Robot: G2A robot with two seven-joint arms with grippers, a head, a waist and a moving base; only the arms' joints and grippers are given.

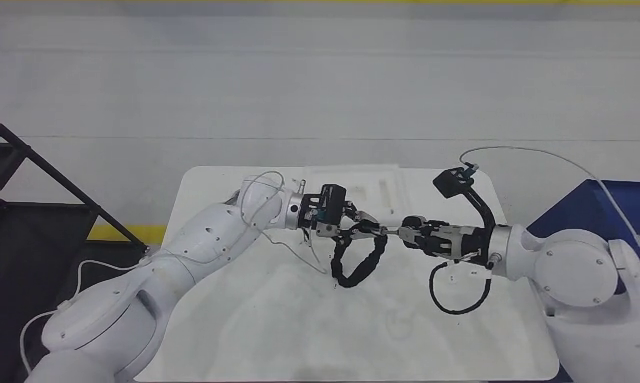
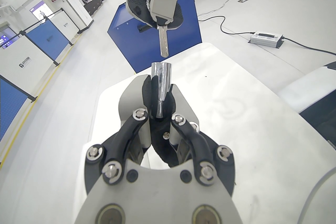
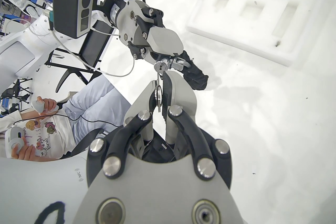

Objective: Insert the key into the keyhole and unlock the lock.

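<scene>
Chrome lock (image 2: 161, 78) pinched by my left gripper (image 2: 158, 89), key (image 2: 163, 41) by my right gripper (image 2: 158, 17).
Any tilt could jam the key's tip.

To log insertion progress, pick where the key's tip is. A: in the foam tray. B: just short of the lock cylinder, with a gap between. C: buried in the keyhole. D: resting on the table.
B: in the left wrist view the tip of the key hangs clear of the lock cylinder.
</scene>
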